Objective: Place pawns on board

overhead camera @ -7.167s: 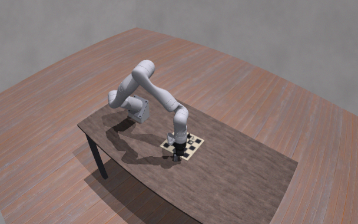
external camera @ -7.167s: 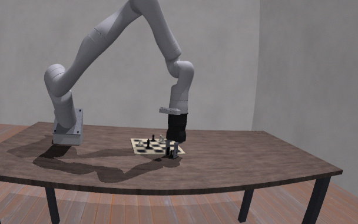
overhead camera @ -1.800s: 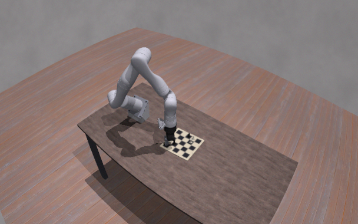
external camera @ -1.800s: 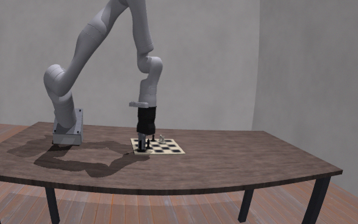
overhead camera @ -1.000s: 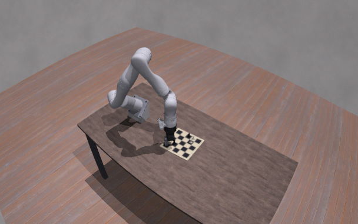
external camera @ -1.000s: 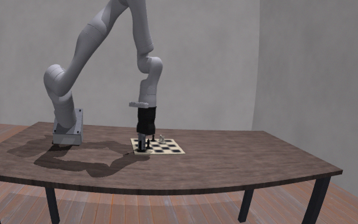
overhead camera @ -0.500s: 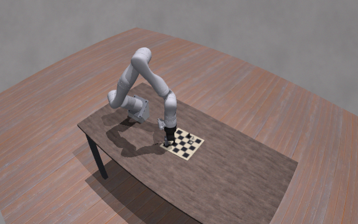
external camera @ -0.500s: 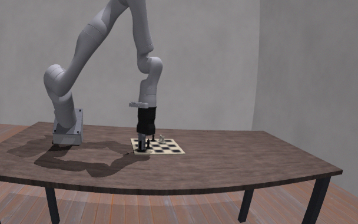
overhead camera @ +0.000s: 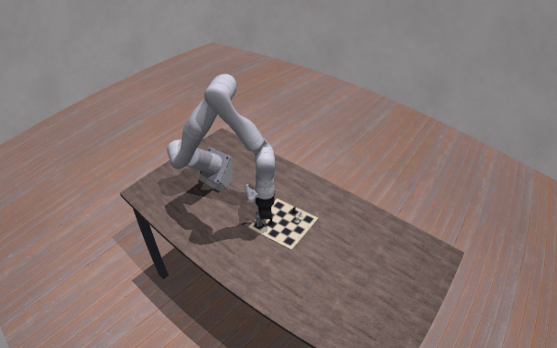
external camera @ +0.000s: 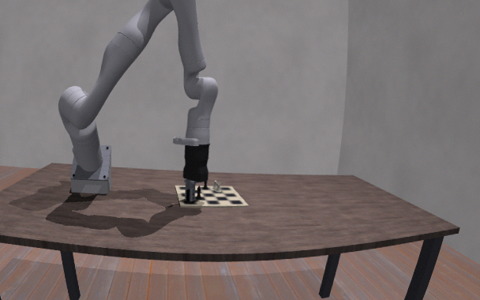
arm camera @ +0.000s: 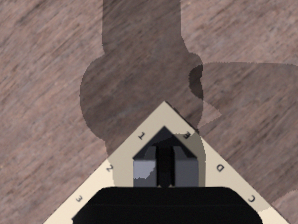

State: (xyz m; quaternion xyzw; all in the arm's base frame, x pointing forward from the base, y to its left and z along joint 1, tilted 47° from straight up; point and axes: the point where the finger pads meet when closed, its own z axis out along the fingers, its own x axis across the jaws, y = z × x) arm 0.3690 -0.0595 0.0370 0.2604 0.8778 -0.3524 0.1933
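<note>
The small chessboard (overhead camera: pixel 285 223) lies on the brown table and also shows in the exterior view (external camera: pixel 211 196). My gripper (overhead camera: pixel 259 223) stands low over the board's corner nearest the arm's base, also seen from the side (external camera: pixel 189 198). In the wrist view the gripper (arm camera: pixel 164 168) is shut on a black pawn (arm camera: pixel 164 160) over the dark corner square, where the edge letter E and digit 1 meet. I cannot tell whether the pawn's base touches the square. A black piece (overhead camera: pixel 294 211) and a white piece (overhead camera: pixel 297 220) stand upright further in on the board.
The arm's grey base (overhead camera: pixel 217 173) is mounted on the table to the left of the board. Another small black piece (external camera: pixel 199 192) stands close beside the gripper. The table edge runs in front of the board (external camera: pixel 250 253).
</note>
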